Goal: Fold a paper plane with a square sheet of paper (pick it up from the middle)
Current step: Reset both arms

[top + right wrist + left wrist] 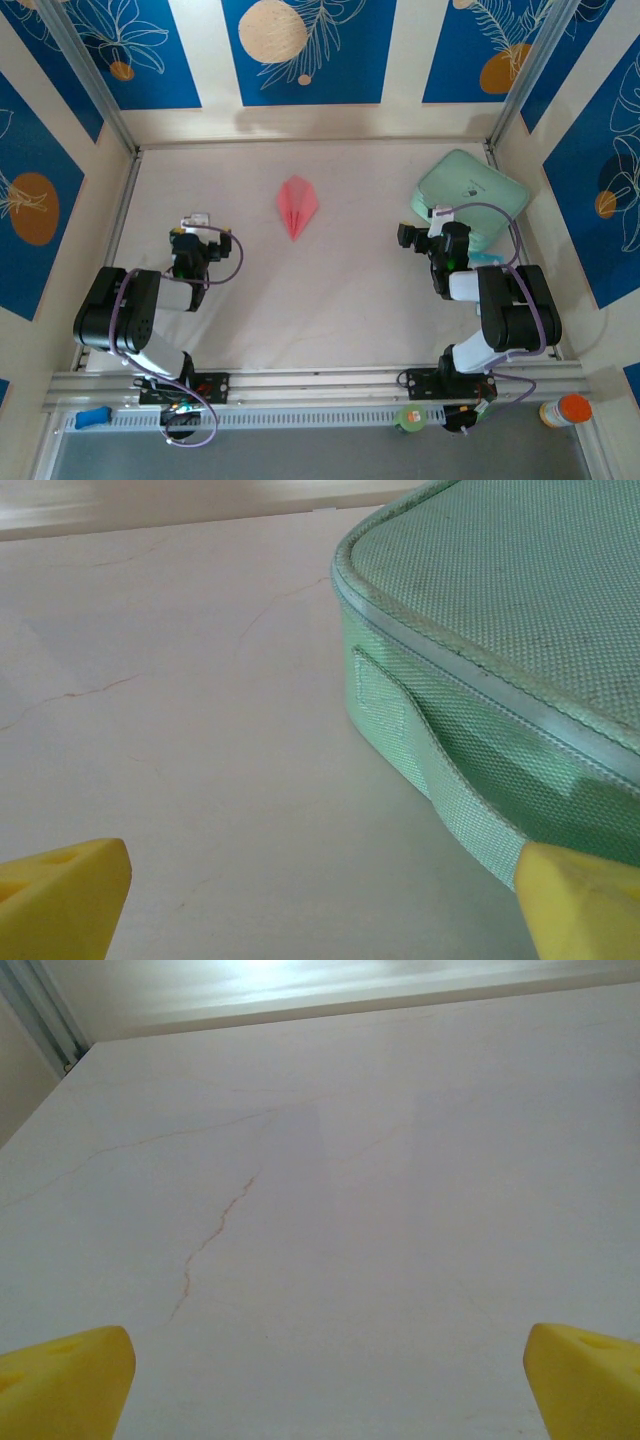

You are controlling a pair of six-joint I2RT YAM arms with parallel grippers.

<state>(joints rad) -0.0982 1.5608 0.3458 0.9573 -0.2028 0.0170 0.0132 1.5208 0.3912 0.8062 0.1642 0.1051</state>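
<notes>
Paper plane [297, 205]: one, salmon-pink, folded into a narrow kite with a centre crease and its sharp tip pointing toward the near rail. It lies flat on the counter [340, 300], in the middle of the far half, between the two arms and well apart from both.
Writing: a small dark mark on top of the case, too small to read.
Case [472, 195]: one, mint-green, a rounded square zip-up case of woven cloth with a pale piped edge. It sits at the far right corner of the counter. The right wrist view shows one strap [430, 750] sewn to its side wall.
Left pincer [197, 228]: one, with yellow fingers [60, 1385] wide apart and nothing between them. It is over bare counter, to the left of the paper plane.
Right pincer [425, 232]: one, fingers wide apart, holding nothing, just beside the case's near left edge. In the right wrist view one finger [585, 905] stands in front of the strap's lower end; I cannot tell whether they touch.
Arms: two, black and white, each with a purple cable.
Counter marks: thin brownish hairlines across the pale top.
Near rail: one blue thing [92, 416], one green round thing [411, 418], one orange-capped bottle [566, 410].
Walls: blue panels printed with pale leaf outlines and orange and tan discs.
</notes>
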